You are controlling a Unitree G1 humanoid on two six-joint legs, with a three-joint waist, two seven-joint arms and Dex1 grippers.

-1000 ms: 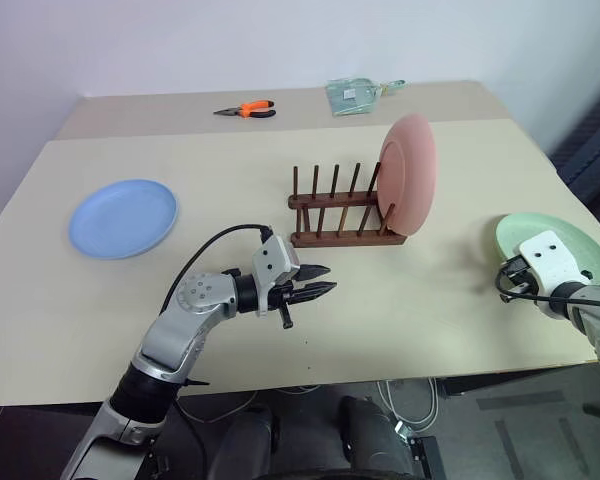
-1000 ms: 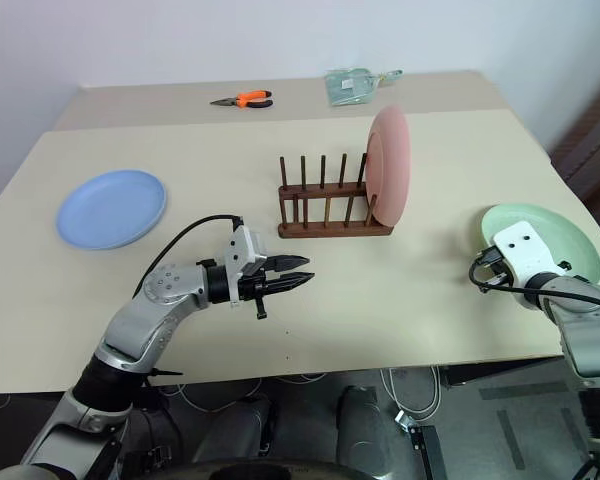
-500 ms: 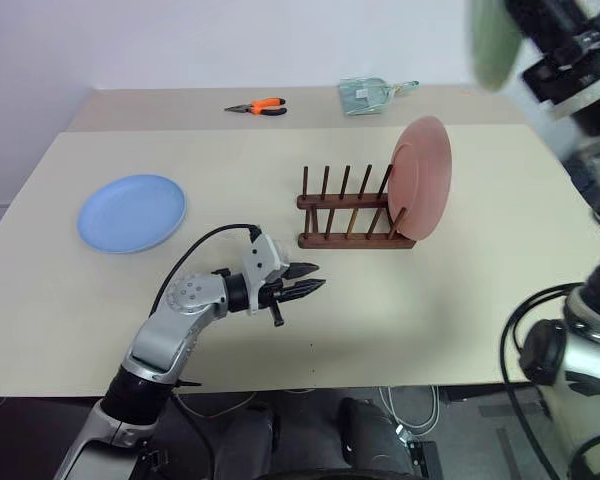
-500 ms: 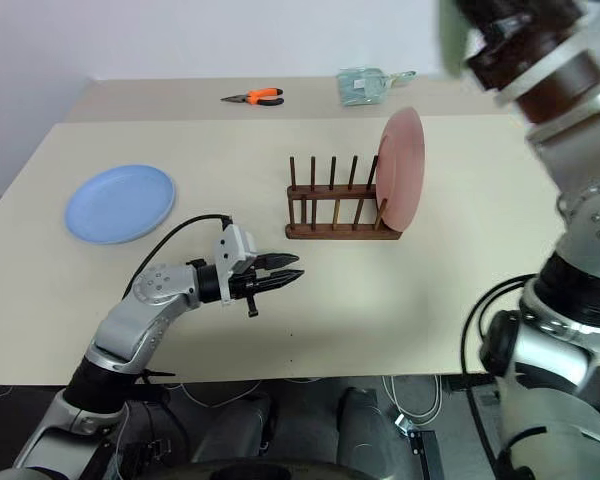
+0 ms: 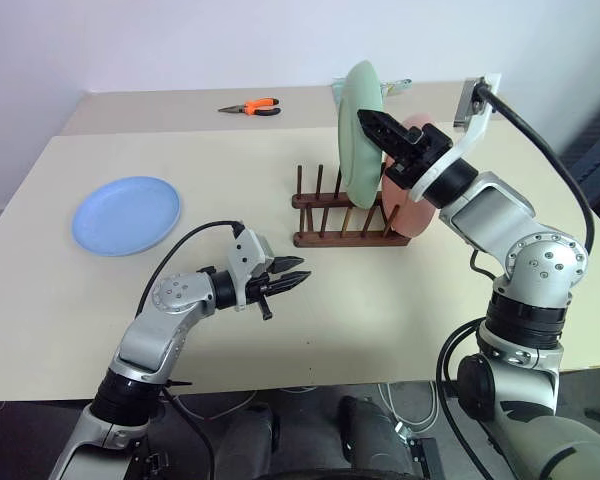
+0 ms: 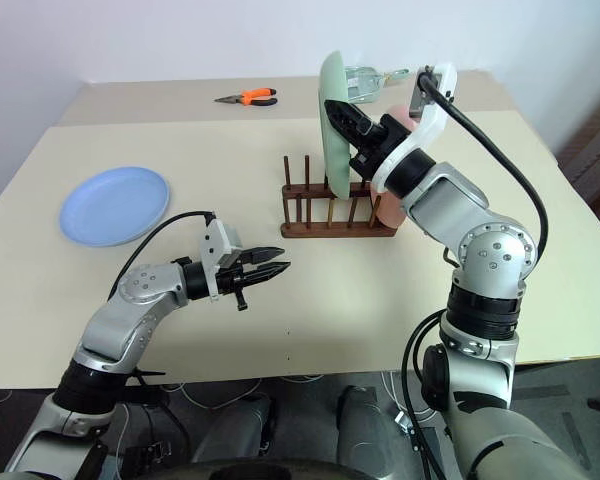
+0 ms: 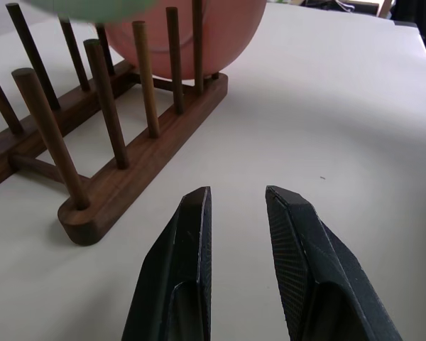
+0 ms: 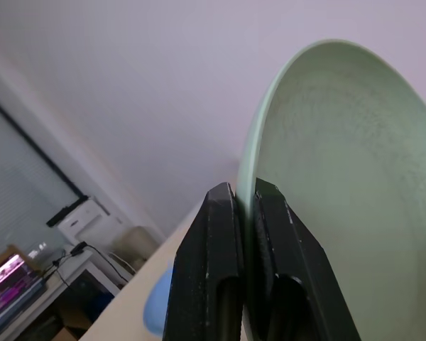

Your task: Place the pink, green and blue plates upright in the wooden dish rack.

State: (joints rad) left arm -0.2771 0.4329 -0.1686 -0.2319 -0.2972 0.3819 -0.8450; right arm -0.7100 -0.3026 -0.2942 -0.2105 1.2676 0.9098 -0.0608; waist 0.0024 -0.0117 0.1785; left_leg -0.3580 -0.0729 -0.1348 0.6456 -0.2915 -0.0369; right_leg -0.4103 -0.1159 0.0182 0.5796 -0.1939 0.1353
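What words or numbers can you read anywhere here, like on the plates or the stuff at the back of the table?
None can be read.
The green plate, pink plate and blue plate are plain.
The wooden dish rack has no mark.
The clear packet at the back may carry a label, too small to read.
The orange pliers show no text.

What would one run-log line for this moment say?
right gripper: holds pale green plastic plate upright above dark wooden rack | salmon pink plate: racked | left gripper: empty
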